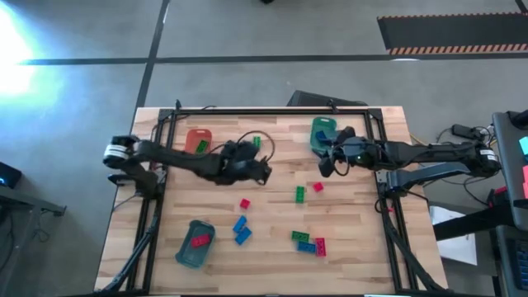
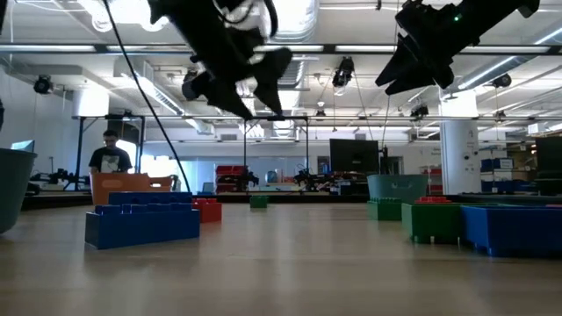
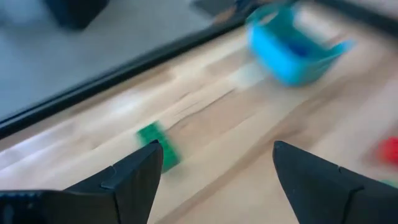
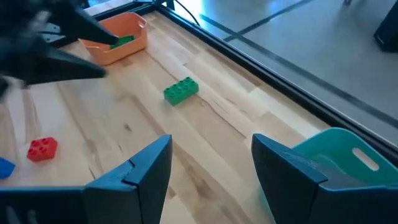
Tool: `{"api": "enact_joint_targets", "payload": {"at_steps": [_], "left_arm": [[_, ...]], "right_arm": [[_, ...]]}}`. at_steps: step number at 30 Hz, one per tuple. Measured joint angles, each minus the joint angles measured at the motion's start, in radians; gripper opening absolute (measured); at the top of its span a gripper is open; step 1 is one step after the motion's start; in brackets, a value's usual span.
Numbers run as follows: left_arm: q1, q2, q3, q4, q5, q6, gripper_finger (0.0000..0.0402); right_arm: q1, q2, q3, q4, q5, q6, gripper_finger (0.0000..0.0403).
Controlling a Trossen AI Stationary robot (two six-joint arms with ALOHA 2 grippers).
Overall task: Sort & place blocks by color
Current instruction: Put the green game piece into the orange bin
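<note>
Small studded blocks lie scattered on the wooden table: a green one [image 1: 256, 142] near the far edge, red [image 1: 244, 203] and blue [image 1: 241, 229] ones left of centre, and green [image 1: 299, 194], red [image 1: 317, 187] and a mixed cluster [image 1: 309, 242] to the right. My left gripper [image 1: 266, 172] hovers open above mid-table; its wrist view [image 3: 217, 149] shows the green block [image 3: 158, 144] beyond one fingertip. My right gripper [image 1: 328, 165] also hovers open, beside the far-right tray. In its wrist view [image 4: 211, 140], the green block [image 4: 181, 90] lies ahead.
An orange tray [image 1: 198, 140] at far left holds a green block. A green-teal tray [image 1: 323, 132] at far right holds a blue one, and a teal tray [image 1: 195, 243] at near left holds a red one. A black frame [image 1: 272, 110] rims the table. A person [image 2: 109, 151] stands far behind.
</note>
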Motion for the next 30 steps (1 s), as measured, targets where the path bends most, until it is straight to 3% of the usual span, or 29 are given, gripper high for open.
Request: {"api": "enact_joint_targets", "payload": {"at_steps": [3, 13, 30], "left_arm": [[0.058, 0.064, 0.07, -0.105, 0.031, -0.024, 0.0286], [0.246, 0.211, 0.114, -0.098, 0.187, -0.044, 0.0286], [0.272, 0.344, 0.107, -0.015, 0.238, -0.071, 0.0286]], "right_arm": [[0.0, -0.005, 0.0, -0.001, 0.001, -0.022, 0.021], [0.0, -0.019, 0.0, -0.008, 0.001, -0.053, 0.021], [0.0, -0.019, -0.001, -0.008, 0.001, -0.072, 0.021]]}}
